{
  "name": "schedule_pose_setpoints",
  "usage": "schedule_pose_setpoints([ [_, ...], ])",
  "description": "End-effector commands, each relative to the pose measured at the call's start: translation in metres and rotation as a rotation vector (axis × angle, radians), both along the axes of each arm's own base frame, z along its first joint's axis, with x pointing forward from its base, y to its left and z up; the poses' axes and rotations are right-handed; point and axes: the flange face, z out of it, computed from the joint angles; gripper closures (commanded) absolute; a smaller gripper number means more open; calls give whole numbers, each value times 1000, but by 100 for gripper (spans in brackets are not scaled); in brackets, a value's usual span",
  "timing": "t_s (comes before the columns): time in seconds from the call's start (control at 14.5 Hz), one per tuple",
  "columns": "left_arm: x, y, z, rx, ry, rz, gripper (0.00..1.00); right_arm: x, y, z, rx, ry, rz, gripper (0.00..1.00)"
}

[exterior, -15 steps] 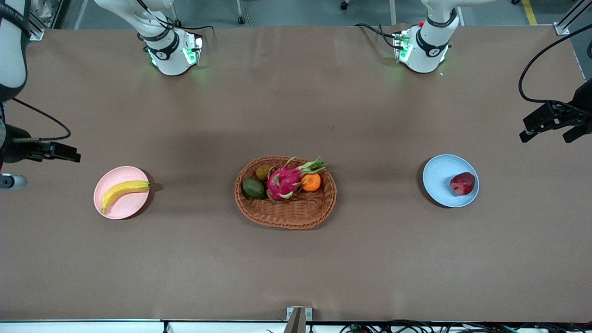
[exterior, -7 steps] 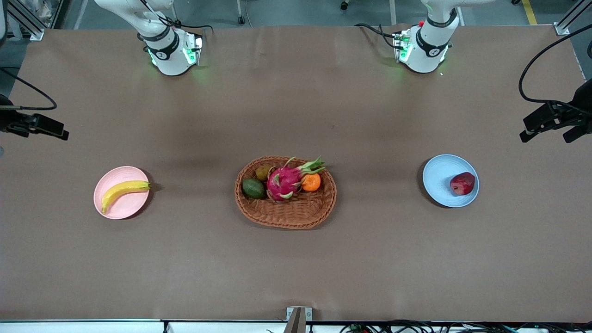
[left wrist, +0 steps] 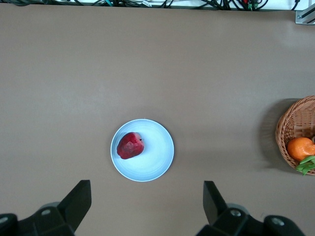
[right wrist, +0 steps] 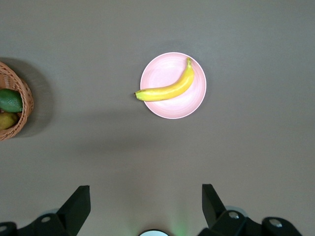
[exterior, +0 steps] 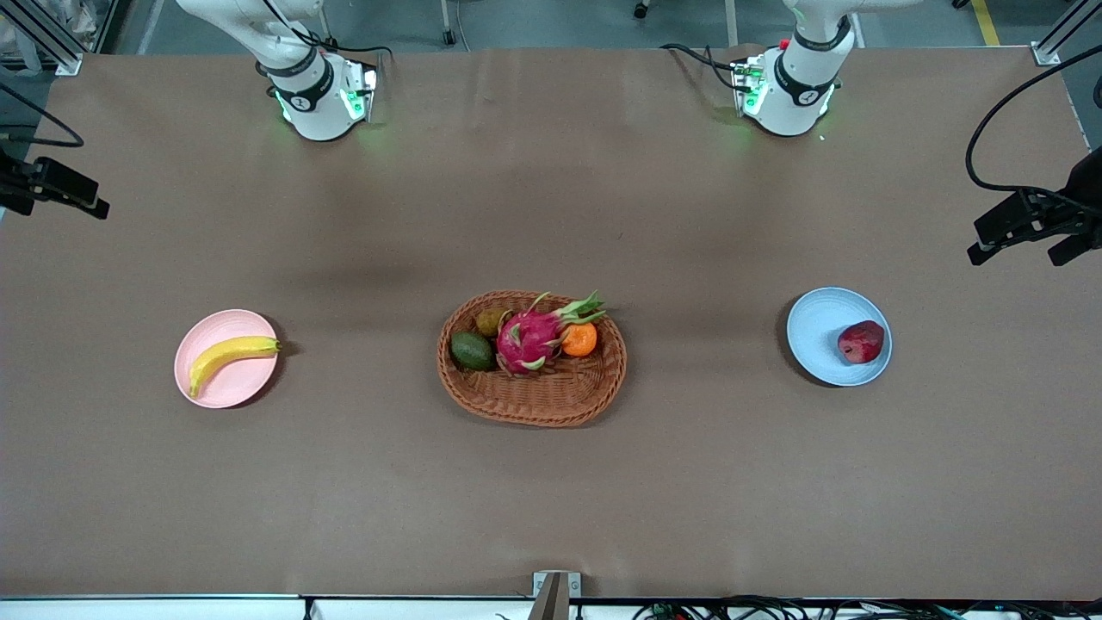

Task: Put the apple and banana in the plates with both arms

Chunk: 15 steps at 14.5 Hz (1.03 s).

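Observation:
The yellow banana (exterior: 231, 354) lies on the pale pink plate (exterior: 219, 329) toward the right arm's end of the table. On the light blue plate (exterior: 816, 331), toward the left arm's end, sits the dark red apple (exterior: 861, 342). My right gripper (exterior: 90, 207) hangs open and empty over the table's edge at its end. My left gripper (exterior: 1020, 248) is also open and empty, up over the edge at its end. The right wrist view looks down on the banana (right wrist: 167, 89) and pink plate (right wrist: 183, 105), past the right gripper (right wrist: 146, 206). In the left wrist view, the apple (left wrist: 130, 145) and blue plate (left wrist: 155, 162) show past the left gripper (left wrist: 146, 206).
A brown wicker basket (exterior: 534, 400) stands mid-table between the plates. It holds a magenta dragon fruit (exterior: 531, 337), an orange (exterior: 579, 339), a green avocado (exterior: 472, 350) and a small brownish fruit (exterior: 491, 321). The arm bases (exterior: 318, 95) stand along the robots' edge.
My right gripper has drawn away from the pink plate toward the robots' side of the table, along its end edge. The left arm and both fruits have stayed still.

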Motion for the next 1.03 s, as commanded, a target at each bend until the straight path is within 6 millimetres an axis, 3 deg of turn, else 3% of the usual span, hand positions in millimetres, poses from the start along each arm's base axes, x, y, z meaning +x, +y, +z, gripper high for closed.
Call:
schedule_pose_setpoints([
  [0.0,-3,2,6,9,5,-6,0,-19,0,1,9,-4,17,0],
  [0.41,-3,6,6,9,5,-2,0,-33,-4,16,13,-5,3,0],
  [0.83,-3,5,6,9,5,-5,0,-33,-3,16,15,-1,4,0],
  [0.96,-3,6,6,9,5,-3,0,-33,1,24,12,-16,9,0],
])
